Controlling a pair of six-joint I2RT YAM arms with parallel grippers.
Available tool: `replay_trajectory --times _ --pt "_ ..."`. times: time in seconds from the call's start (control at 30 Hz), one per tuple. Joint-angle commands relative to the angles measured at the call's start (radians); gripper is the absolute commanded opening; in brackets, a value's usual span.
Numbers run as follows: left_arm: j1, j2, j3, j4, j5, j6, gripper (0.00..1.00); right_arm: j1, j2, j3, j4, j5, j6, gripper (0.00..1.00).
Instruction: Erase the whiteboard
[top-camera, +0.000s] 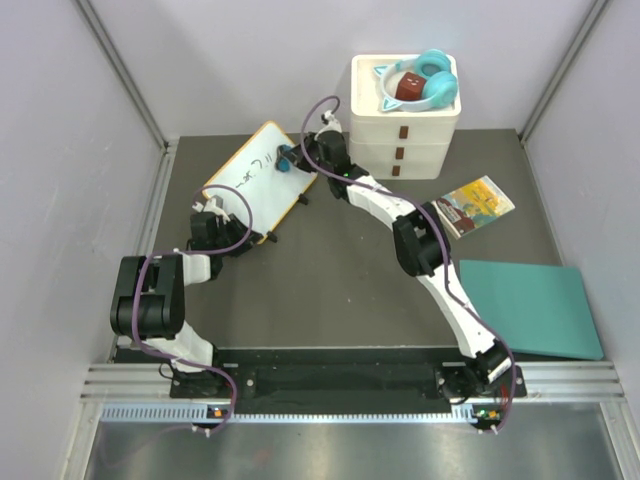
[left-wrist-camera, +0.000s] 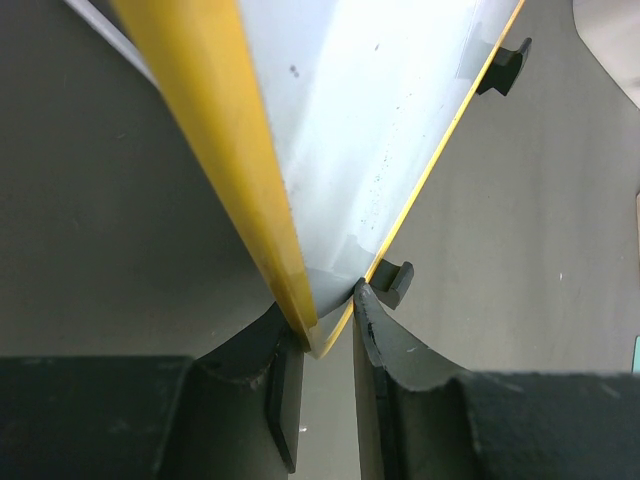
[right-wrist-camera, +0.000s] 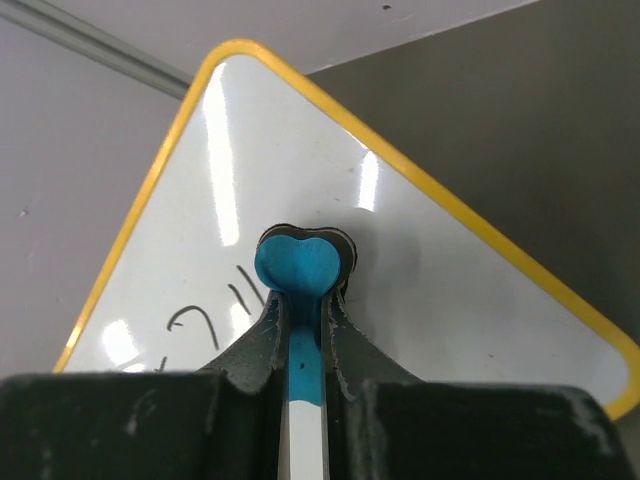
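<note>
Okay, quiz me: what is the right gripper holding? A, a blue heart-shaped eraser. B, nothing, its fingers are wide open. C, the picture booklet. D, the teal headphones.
A: in the right wrist view, the right gripper is shut on a blue heart-shaped eraser, which it holds in front of the whiteboard.

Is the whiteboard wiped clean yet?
No: black scribbles show on the whiteboard, left of the blue eraser held in the right pincer.
</note>
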Motion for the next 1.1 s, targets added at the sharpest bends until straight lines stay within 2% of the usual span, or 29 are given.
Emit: replay_trajectory --times 0.0,0.17,0.43,0.73,0.83,0.93,1.07 --pt "-0.019 0.029 -0.014 -0.190 -0.034 0.059 0.00 0.018 0.000 0.084 0.121 0.016 0.040 0.00" --pt "-0.019 0.032 -0.012 -0.189 -0.033 0.062 0.00 0.033 0.034 0.102 0.224 0.036 0.117 0.00" --pt "-0.019 0.030 -0.012 -0.189 -0.028 0.063 0.00 0.044 0.068 0.126 0.138 0.137 0.105 0.00" --pt "-0.021 0.032 -0.014 -0.187 -0.028 0.063 0.00 0.023 0.104 0.124 0.116 0.110 0.134 0.00" --pt "-0.019 0.029 -0.014 -0.186 -0.030 0.062 0.00 0.001 0.101 0.081 0.185 0.021 0.183 0.00" --pt "-0.019 0.029 -0.014 -0.186 -0.030 0.063 0.00 -0.019 0.063 -0.063 0.380 -0.062 0.269 0.00" --pt "-0.019 0.030 -0.014 -0.186 -0.031 0.065 0.00 -0.019 0.022 -0.141 0.461 -0.141 0.244 0.00"
